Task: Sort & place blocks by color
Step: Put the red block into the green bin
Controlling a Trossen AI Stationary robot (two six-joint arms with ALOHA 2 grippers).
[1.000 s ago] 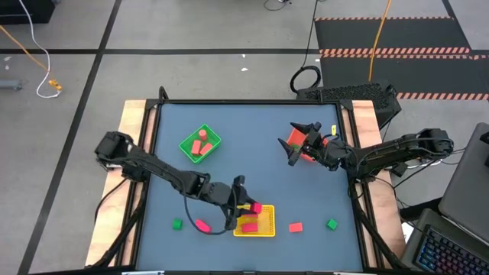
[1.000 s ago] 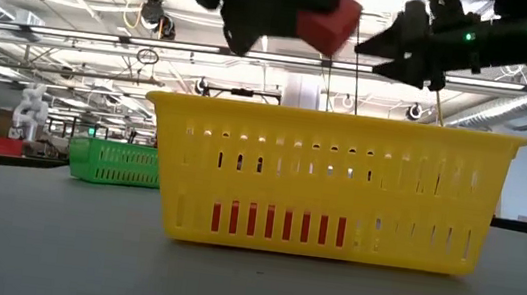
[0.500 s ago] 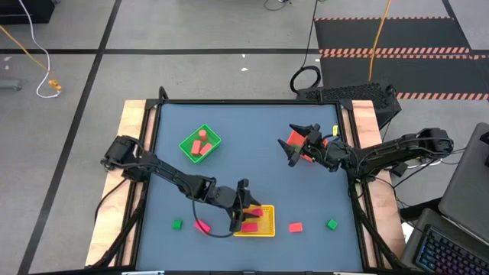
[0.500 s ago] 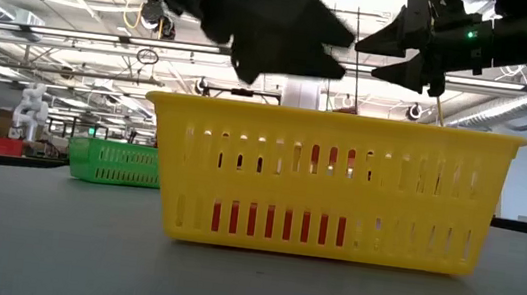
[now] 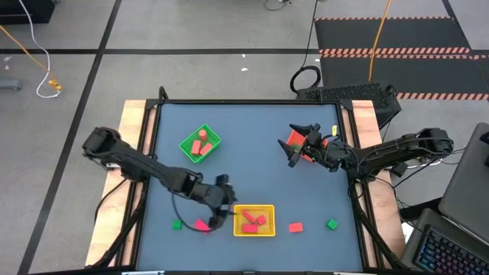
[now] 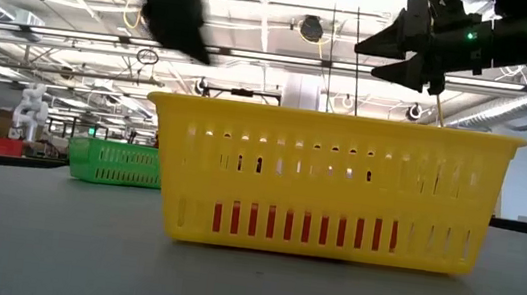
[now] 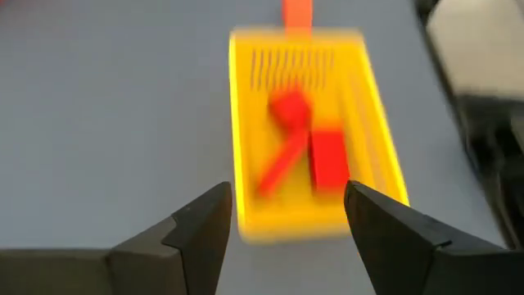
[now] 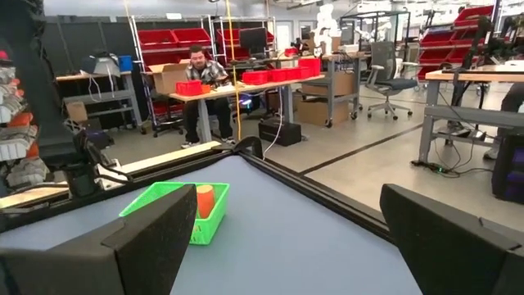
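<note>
My left gripper [image 5: 223,205] hovers open just left of the yellow tray [image 5: 235,221], holding nothing. In the left wrist view the gripper [image 7: 286,197] looks at that tray [image 7: 237,164] with crimson red blocks [image 7: 327,160] lying in it. My right gripper [image 5: 295,147] waits open above the red tray [image 5: 291,140], and stays open in its wrist view [image 8: 291,197]. Loose on the table rest a green block [image 5: 177,224], a pink block [image 5: 202,225], a salmon block [image 5: 296,227] and another green block [image 5: 331,224]. The green tray [image 5: 200,143] holds salmon and red pieces.
The yellow tray [image 6: 329,186] fills the low view's middle, with the green tray [image 6: 116,162] behind on the left. A person sits at a bench far off in the room [image 8: 201,70]. Open blue table lies between the trays and along the far edge.
My left gripper held a crimson block above the yellow tray, dipped over the tray and let go. The block now lies inside with the others. The gripper then drew back toward the table's left, clear of the tray. The right arm kept still.
</note>
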